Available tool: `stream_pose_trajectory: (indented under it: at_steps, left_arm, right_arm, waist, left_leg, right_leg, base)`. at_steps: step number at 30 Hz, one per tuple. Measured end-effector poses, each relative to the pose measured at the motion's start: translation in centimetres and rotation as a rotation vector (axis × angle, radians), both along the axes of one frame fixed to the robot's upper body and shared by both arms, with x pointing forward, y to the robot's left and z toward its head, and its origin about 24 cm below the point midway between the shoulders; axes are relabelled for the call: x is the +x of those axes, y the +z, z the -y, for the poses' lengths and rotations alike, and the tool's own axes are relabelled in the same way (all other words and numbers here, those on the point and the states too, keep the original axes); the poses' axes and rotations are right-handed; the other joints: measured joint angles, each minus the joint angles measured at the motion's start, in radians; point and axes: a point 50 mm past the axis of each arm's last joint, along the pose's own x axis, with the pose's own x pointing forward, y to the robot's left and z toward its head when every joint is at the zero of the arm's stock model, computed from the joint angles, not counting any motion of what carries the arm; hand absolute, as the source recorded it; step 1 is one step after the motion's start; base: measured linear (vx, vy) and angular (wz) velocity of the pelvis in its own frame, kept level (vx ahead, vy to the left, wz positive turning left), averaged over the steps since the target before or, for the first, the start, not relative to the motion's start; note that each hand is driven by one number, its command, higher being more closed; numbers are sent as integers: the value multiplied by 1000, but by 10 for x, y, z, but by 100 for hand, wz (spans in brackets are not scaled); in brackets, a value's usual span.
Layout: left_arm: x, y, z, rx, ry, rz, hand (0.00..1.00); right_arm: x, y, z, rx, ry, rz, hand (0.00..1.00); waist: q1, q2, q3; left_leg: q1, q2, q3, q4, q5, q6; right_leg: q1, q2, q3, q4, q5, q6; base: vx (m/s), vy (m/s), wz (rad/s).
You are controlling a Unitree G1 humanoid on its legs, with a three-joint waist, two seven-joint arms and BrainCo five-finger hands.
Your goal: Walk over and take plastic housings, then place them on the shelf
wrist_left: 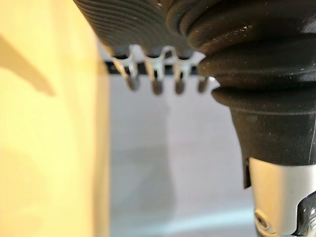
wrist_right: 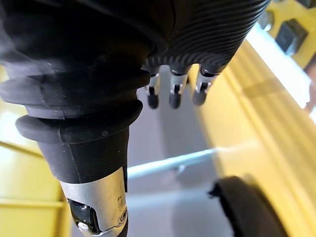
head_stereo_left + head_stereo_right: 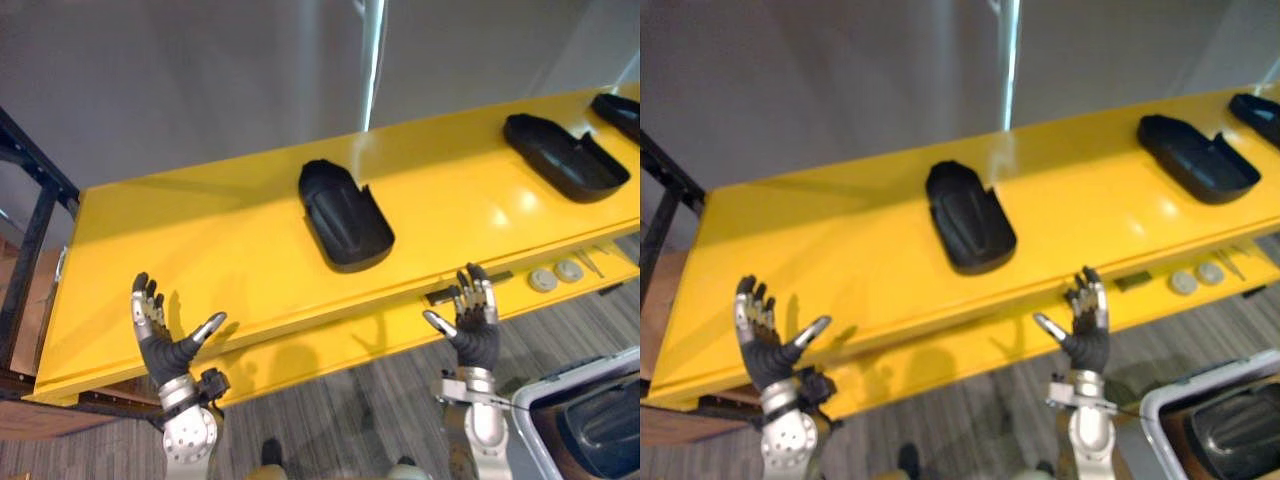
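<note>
A black plastic housing (image 3: 345, 215) lies on the yellow shelf top (image 3: 200, 250), roughly midway between my two hands and beyond them. A second black housing (image 3: 563, 155) lies further right, and the end of a third (image 3: 618, 112) shows at the right edge. My left hand (image 3: 158, 335) is raised at the shelf's near edge on the left, fingers straight, holding nothing. My right hand (image 3: 473, 320) is raised at the near edge on the right, also open and empty. The right wrist view shows a housing (image 2: 252, 207) past the fingers (image 2: 173, 96).
A dark metal rack frame (image 3: 30, 210) stands at the left end of the shelf. Two small round discs (image 3: 555, 275) lie on the shelf's lower ledge at the right. A grey-rimmed bin (image 3: 590, 420) with a dark part inside stands on the floor at the lower right.
</note>
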Motion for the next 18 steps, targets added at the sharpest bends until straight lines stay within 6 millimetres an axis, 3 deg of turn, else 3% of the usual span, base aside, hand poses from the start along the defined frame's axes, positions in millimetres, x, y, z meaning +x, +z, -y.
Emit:
stream_pose_trajectory:
  at_steps: [8, 11, 16, 18]
  left_arm:
    - [4, 21, 1, 9, -3, 101, 0]
    - [5, 25, 1, 16, -10, 118, 0]
    - [9, 31, 4, 26, -49, 135, 0]
    - [10, 31, 5, 26, -70, 127, 0]
  right_arm:
    - [20, 43, -5, -73, 90, 202, 0]
    - [34, 63, -15, -89, 142, 289, 0]
    - [48, 82, -29, -111, 230, 367, 0]
    - [63, 91, -43, -122, 346, 385, 0]
  waist:
    - [22, -6, -1]
    - [24, -7, -4]
    - [51, -18, -10]
    - [56, -20, -14]
  left_leg:
    - [-3, 0, -26, -7, 29, -1]
    - [-24, -3, -51, -8, 43, 1]
    - [-34, -5, -77, -8, 57, 2]
    - [-32, -7, -82, -8, 64, 3]
  right_leg:
    - [17, 1, -35, -7, -11, 9]
    - [15, 1, -59, -8, -14, 5]
    - [24, 3, -83, -5, -6, 15]
    - [31, 3, -88, -4, -6, 15]
  base:
    - [-79, -13, 7]
    - [-54, -8, 22]
    - [-17, -10, 18]
    - [-18, -14, 8]
